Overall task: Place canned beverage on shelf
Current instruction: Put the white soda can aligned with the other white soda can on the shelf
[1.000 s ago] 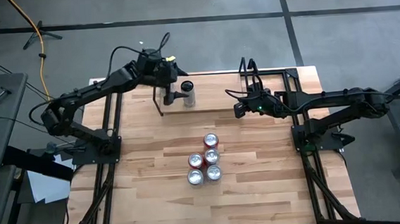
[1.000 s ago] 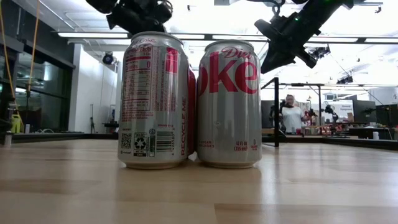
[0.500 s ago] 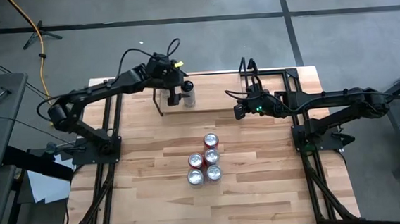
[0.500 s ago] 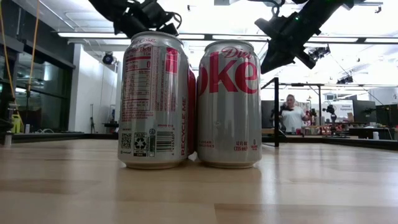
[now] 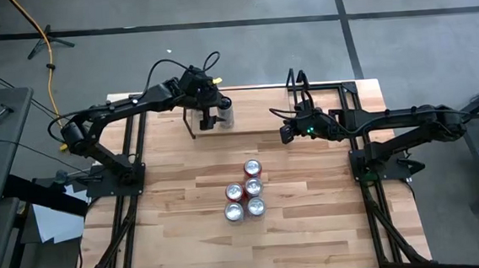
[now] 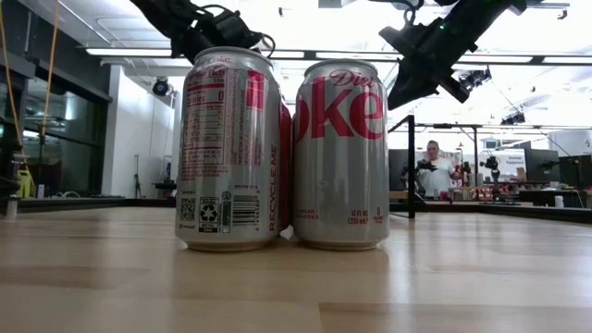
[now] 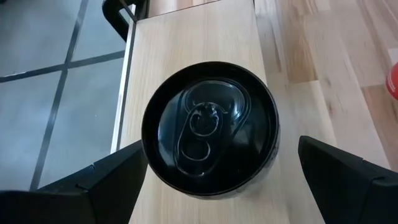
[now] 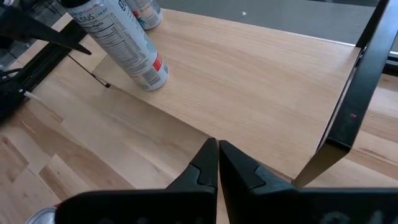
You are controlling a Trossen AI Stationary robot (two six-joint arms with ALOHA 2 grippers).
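1. Two near cans (image 6: 282, 148) on the bench (image 5: 314, 230) read "Diet Coke" and "RECYCLE ME".
2. A slim silver can (image 5: 224, 112) with dark top stood upright on the pale shelf (image 5: 259, 116), far left.
3. The left tool (image 5: 211, 115) straddled it, fingers wide.
4. The right tool (image 5: 286, 131) was closed, empty.

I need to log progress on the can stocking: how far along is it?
Done: two cans stand upright on the shelf. In hand: the left gripper hovers over one of them, fingers open on either side, nothing gripped. The right gripper waits shut at the shelf's other end. Left: five cans clustered on the table.
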